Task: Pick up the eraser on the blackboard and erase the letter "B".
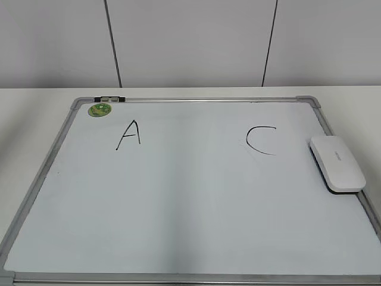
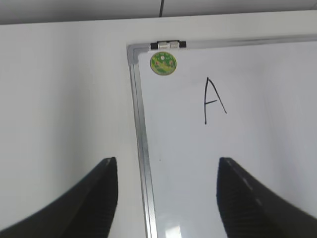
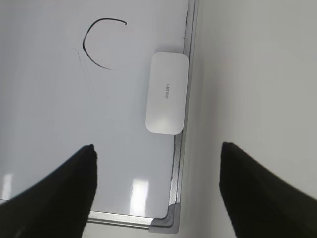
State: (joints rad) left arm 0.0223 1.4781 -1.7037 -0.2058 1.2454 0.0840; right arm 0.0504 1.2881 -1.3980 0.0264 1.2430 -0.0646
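Note:
The white board (image 1: 178, 202) lies flat on the table, with a black "A" (image 1: 129, 135) at the left and a "C" (image 1: 260, 140) at the right. No letter "B" shows between them. The white eraser (image 1: 337, 162) lies on the board's right edge, also in the right wrist view (image 3: 167, 92). My left gripper (image 2: 166, 171) is open and empty above the board's left frame. My right gripper (image 3: 157, 158) is open and empty above the board's near right corner, short of the eraser. Neither gripper shows in the exterior view.
A round green magnet (image 1: 100, 109) sits at the board's far left corner, next to a metal clip (image 1: 109, 99) on the frame. The white table (image 1: 24, 119) surrounds the board. A grey wall stands behind.

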